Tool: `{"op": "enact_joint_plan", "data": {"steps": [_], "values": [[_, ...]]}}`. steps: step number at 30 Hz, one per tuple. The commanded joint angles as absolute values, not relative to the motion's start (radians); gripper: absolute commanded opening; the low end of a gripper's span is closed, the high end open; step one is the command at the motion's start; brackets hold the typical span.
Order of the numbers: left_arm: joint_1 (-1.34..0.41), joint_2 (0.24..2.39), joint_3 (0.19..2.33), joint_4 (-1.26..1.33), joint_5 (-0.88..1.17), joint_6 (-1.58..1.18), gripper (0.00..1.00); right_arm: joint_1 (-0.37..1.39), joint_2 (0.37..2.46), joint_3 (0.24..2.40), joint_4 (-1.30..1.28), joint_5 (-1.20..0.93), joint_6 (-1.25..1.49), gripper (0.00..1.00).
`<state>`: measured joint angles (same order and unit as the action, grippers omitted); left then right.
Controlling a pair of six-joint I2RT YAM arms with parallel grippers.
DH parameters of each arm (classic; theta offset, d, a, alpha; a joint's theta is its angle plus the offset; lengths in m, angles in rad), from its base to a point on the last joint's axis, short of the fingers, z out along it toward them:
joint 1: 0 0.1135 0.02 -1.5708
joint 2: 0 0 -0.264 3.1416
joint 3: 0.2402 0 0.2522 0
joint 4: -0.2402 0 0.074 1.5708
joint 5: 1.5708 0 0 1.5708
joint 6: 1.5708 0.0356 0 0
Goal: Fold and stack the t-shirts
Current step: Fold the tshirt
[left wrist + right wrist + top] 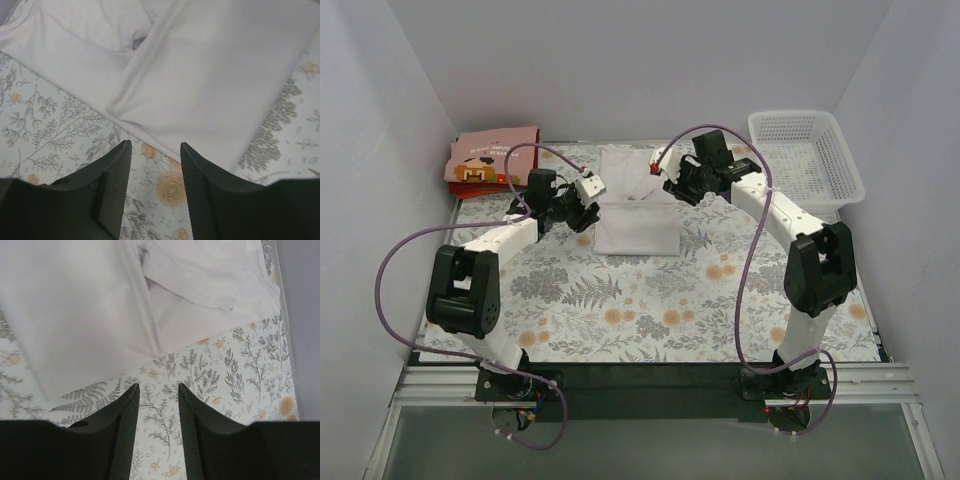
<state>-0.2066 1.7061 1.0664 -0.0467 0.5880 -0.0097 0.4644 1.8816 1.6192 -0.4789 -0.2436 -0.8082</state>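
Observation:
A white t-shirt (pixel 636 200) lies partly folded on the floral cloth at the middle back; it also shows in the left wrist view (pixel 210 75) and the right wrist view (pixel 75 310). A folded pink t-shirt with a brown pixel print (pixel 492 155) rests on a red one (pixel 470 189) at the back left. My left gripper (pixel 588 212) is open and empty, just left of the white shirt's edge (pixel 155 145). My right gripper (pixel 672 186) is open and empty, just right of the shirt (pixel 157 386).
A white plastic lattice basket (pixel 805 160) stands at the back right. The floral tablecloth (pixel 650 300) covers the table. White walls close in on three sides. A black strip runs along the near edge by the arm bases.

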Motion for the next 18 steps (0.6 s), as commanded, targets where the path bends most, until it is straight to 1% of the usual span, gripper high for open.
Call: {"op": "enact_joint_plan", "data": {"steps": [1,2,6,12,18], "values": [[-0.221,1.586,0.968,-0.127,0.667,0.058,0.42,0.517,1.792,1.496,-0.54,-0.348,-0.779,0.42],[-0.227,1.571,0.912,-0.135,0.667,0.078,0.43,0.528,1.781,1.464,-0.538,-0.353,-0.779,0.42],[-0.265,1.536,0.824,-0.12,0.646,0.153,0.44,0.578,1.766,1.352,-0.509,-0.356,-0.752,0.43],[-0.298,1.606,0.811,-0.063,0.603,0.189,0.48,0.601,1.814,1.263,-0.419,-0.31,-0.753,0.45],[-0.307,1.667,0.816,-0.029,0.581,0.202,0.48,0.604,1.858,1.232,-0.381,-0.295,-0.759,0.45]]}}
